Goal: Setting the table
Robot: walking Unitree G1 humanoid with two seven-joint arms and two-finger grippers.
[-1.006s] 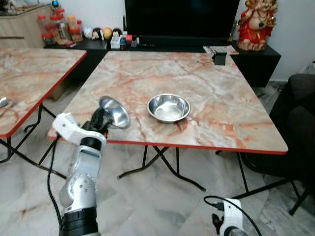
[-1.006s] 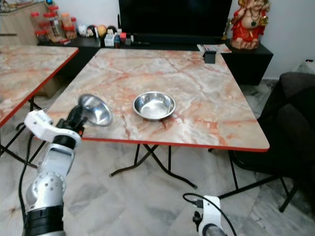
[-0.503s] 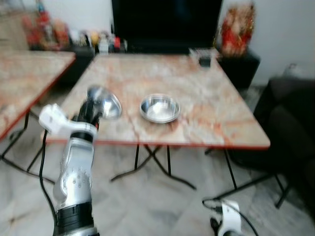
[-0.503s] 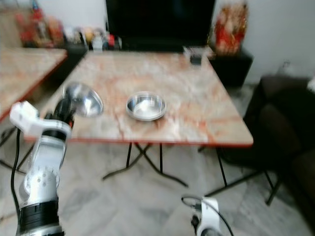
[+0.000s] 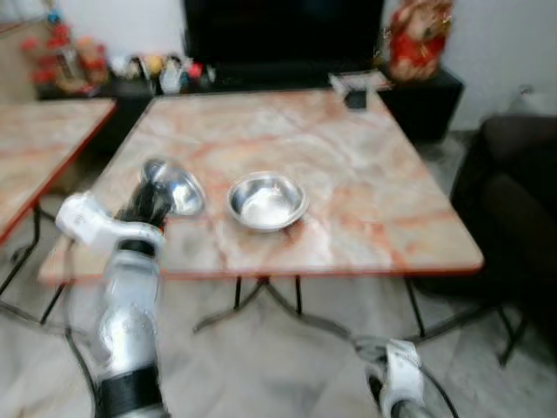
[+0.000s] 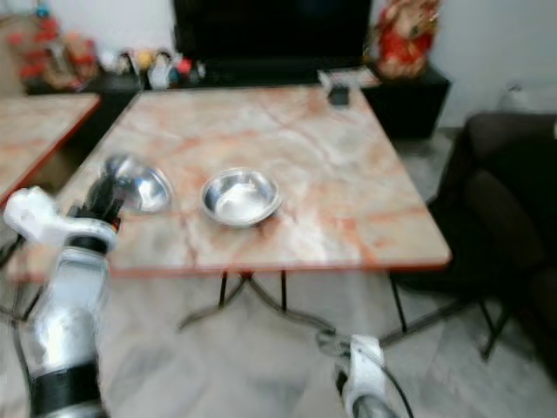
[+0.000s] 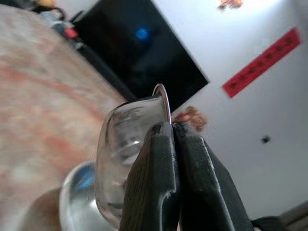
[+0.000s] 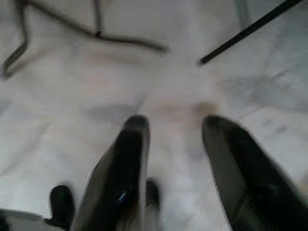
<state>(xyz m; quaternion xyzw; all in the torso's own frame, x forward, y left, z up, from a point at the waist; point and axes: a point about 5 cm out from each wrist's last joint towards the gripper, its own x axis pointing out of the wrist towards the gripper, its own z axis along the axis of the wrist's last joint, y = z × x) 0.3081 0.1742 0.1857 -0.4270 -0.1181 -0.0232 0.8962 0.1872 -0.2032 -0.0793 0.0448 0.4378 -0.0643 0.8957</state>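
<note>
You can read no writing anywhere: the frames are blurred, and the red strip (image 7: pixel 272 57) on the wall beyond the TV (image 7: pixel 139 57) is illegible. Your left gripper (image 7: pixel 172 130) has its fingers pressed together on the rim of a shiny steel bowl (image 5: pixel 174 185), held tilted on edge over the near-left corner of the marble-patterned table (image 5: pixel 365 183). A second bowl (image 5: pixel 266 200) sits upright on the table just beside it. The left wrist view shows the pinch on the thin rim closely. Your right gripper (image 8: pixel 173 144) hangs low over the floor (image 8: pixel 159 77), fingers spread apart and holding nothing.
</note>
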